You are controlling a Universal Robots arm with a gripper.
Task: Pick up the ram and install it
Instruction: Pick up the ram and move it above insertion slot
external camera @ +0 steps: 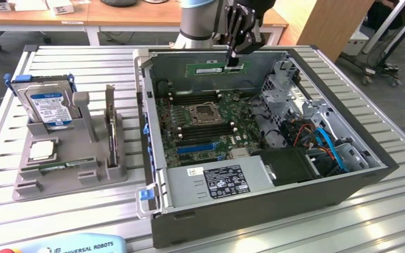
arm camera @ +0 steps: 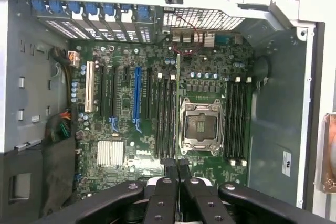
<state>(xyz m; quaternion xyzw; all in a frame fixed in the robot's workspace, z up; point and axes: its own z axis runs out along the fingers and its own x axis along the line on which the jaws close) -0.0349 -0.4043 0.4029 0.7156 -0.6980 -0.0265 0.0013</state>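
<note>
Exterior view: the gripper (external camera: 235, 59) is in the upper middle of the frame, over the open case (external camera: 259, 205). Its two fingers are pinching the ram (external camera: 210, 69), a thin green stick, near one end. The ram hangs level in the air, close to the far wall of the case and above the green board (external camera: 188, 132). It is not in a slot yet. At the left of the frame, a hard drive (external camera: 48, 105) with a blue label stands in a gray holder (external camera: 83, 174) on the table (external camera: 392, 211).

Wrist view: the gripper (arm camera: 177, 165) has its black fingers close together. Past them lies the board (arm camera: 126, 108), with a square silver socket (arm camera: 200, 128) and long black slots (arm camera: 164, 114).
</note>
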